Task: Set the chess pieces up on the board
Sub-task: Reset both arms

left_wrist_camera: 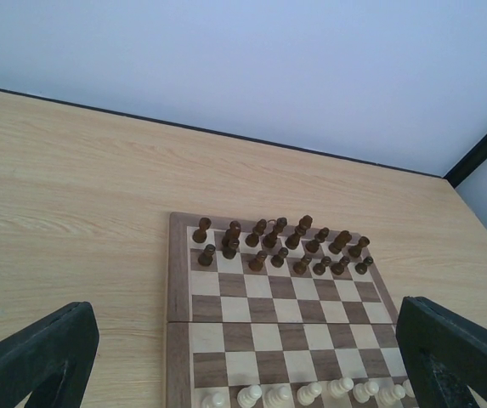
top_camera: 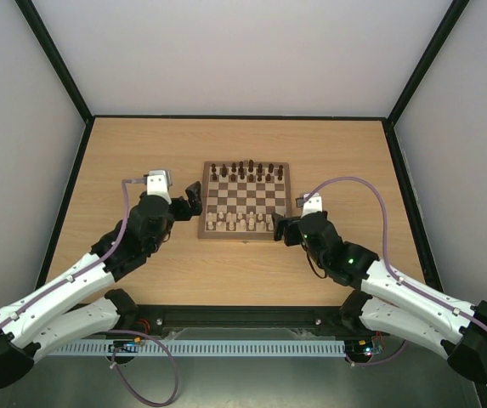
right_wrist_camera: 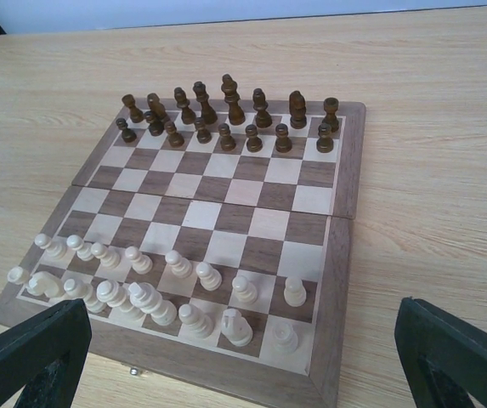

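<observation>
Right wrist view showed the chess pieces [right_wrist_camera: 179, 263] standing in two rows on the near ranks of the board [right_wrist_camera: 340, 255]. The dark pieces [right_wrist_camera: 230, 89] were ranked along its far edge. The board lay flat on the table [right_wrist_camera: 447, 170], roughly midway between the two arms.

1. Claw state. The left gripper [top_camera: 194, 199] hovered just beside the board's left edge. The right gripper [top_camera: 282, 229] hovered at the board's near right corner. Each wrist view showed that arm's fingers spread wide at the frame edges, with nothing held between them.

2. Piece condition. At the left end of the pale rows, several pieces crowded together and sat off-centre on their squares. I could not tell whether one of them was lying on its side.

3. Handling assessment. I judged each piece to be light, rigid turned wood with a smooth finish and a narrow base. It would therefore be easy to lift and easy to topple. Too hard a pinch could squirt a rounded head out of the pads.

4. Grasp point. I would have taken hold at the waist below the head, approaching from above, with the fingers aligned to the open gaps between neighbours.

5. Caution. Each finger looked broader than a piece, so adjacent pieces were at risk during descent.
</observation>
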You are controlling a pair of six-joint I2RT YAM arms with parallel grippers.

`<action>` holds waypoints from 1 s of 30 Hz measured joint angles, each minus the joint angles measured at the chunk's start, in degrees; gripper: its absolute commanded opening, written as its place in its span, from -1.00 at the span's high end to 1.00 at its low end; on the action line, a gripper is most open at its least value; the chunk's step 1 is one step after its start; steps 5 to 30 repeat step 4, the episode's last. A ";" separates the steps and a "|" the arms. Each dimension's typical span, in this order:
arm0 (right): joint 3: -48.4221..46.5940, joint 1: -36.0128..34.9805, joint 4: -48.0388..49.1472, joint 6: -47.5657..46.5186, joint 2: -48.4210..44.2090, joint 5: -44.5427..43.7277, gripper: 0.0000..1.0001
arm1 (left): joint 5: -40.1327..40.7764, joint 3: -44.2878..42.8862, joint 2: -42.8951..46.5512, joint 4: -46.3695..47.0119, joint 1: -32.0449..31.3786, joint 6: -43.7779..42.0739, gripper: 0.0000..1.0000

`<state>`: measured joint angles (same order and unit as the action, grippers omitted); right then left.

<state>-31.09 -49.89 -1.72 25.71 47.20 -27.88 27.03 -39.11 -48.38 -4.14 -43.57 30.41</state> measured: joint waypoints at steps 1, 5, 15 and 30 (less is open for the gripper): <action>0.04 0.00 0.00 0.00 0.00 -0.13 -0.97 | 0.00 0.00 -0.02 0.00 0.00 0.00 -0.98; 0.09 0.00 0.00 0.00 0.22 -0.59 -0.97 | 0.00 0.00 -0.02 0.00 0.00 -0.02 -0.98; 0.09 0.00 0.00 0.00 0.22 -0.59 -0.97 | 0.00 0.00 -0.02 0.00 0.00 -0.02 -0.98; 0.09 0.00 0.00 0.00 0.22 -0.59 -0.97 | 0.00 0.00 -0.02 0.00 0.00 -0.02 -0.98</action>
